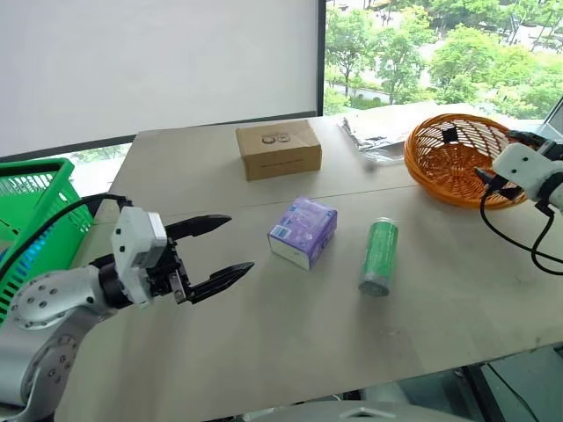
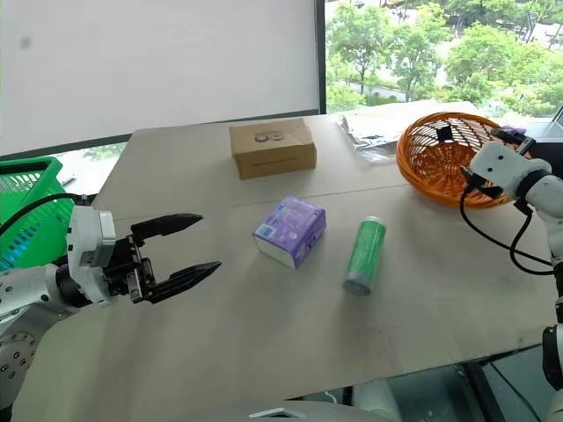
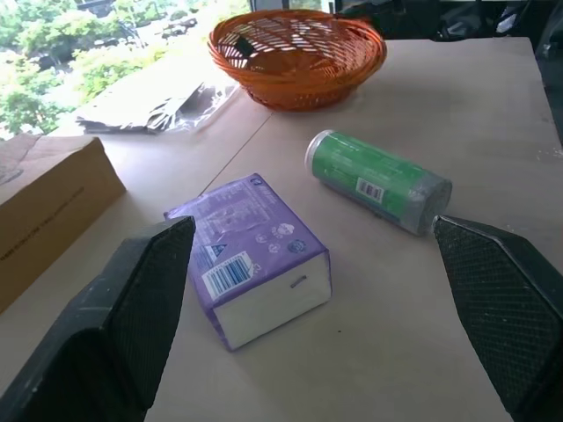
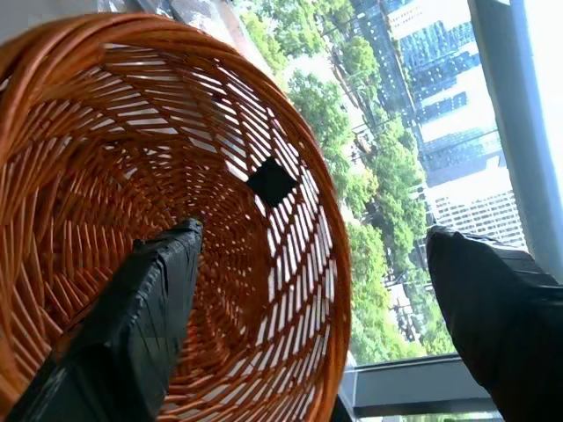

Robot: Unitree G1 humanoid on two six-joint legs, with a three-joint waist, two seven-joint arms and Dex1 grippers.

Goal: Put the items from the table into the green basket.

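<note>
Both sets of jaws stand wide open, the left with nothing between them, the right with the wicker basket's rim between them. The left gripper (image 1: 209,250) hangs above the table (image 2: 290,334) near its left edge, its black textured fingers (image 3: 132,316) pointing toward the purple-and-white packet (image 1: 303,231). The right gripper (image 4: 308,334) is at the orange wicker basket (image 1: 457,158) by the table's far right corner, cut off by the frame in the head views; from its wrist, one finger lies over the woven inside, the other past the rim.

The packet, a soft rectangular block with a barcode on one end, lies flat near the table's middle, just this side of the seam. The slim green can (image 1: 379,256) lies on its side beside it, apart, its pale end toward the near edge; its print is too small to read. A brown cardboard box (image 1: 278,149) sits beyond the seam. Crumpled clear wrapping (image 1: 374,134) lies by the wicker basket. The green basket (image 1: 31,207), lattice-sided plastic, stands off the left edge, partly hidden by the left arm.
</note>
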